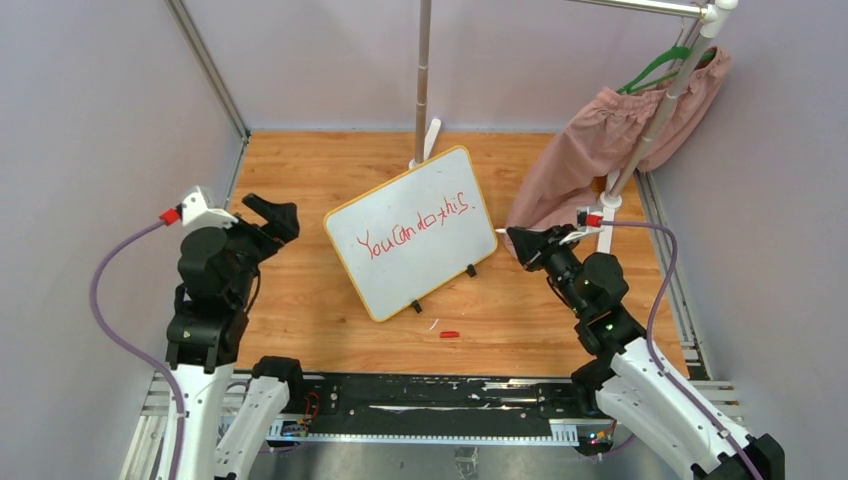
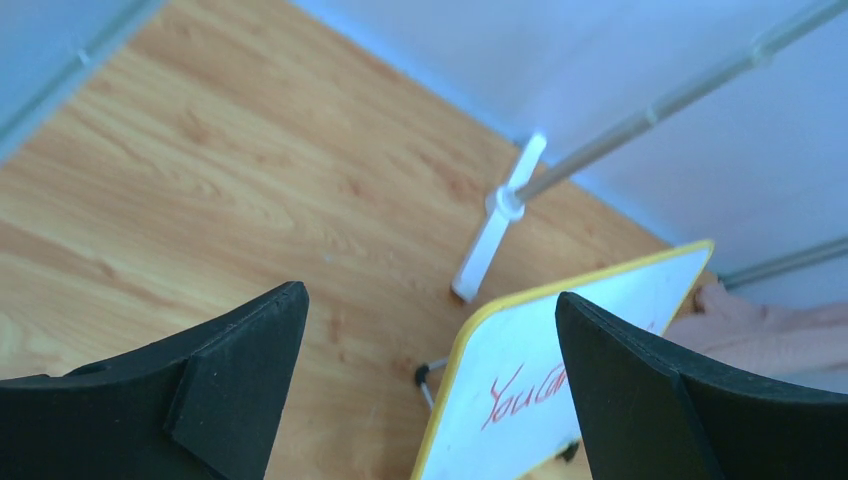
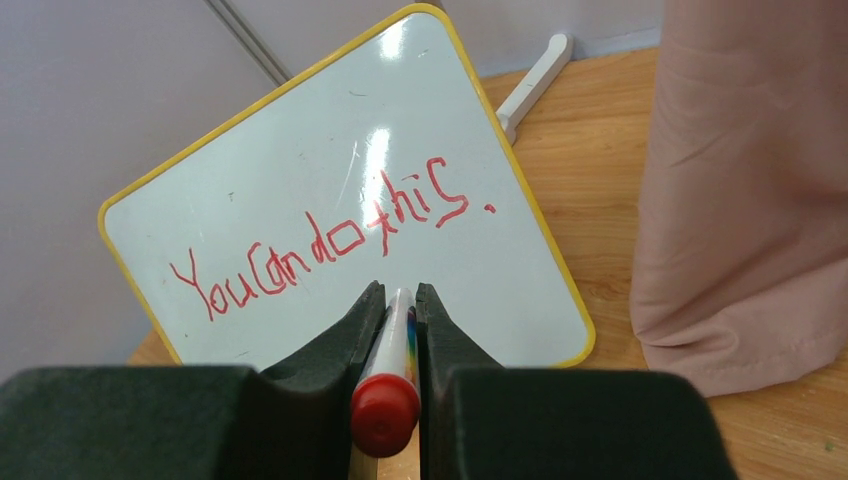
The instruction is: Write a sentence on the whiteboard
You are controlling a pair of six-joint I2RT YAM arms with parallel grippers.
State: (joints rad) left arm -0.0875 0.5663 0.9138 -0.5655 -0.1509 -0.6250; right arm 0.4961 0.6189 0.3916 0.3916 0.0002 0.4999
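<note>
Right end effector (image 3: 398,300) clamped on marker (image 3: 390,375), left end effector (image 2: 430,350) spread apart.

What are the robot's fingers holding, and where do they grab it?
The right gripper pinches a red marker along its barrel, red end toward the camera. The left gripper is open, holding nothing.

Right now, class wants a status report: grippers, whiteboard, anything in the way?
Left gripper open, empty. Right gripper shut on marker. Whiteboard reads "You can do this." Red cap loose on table; nothing blocking.
</note>
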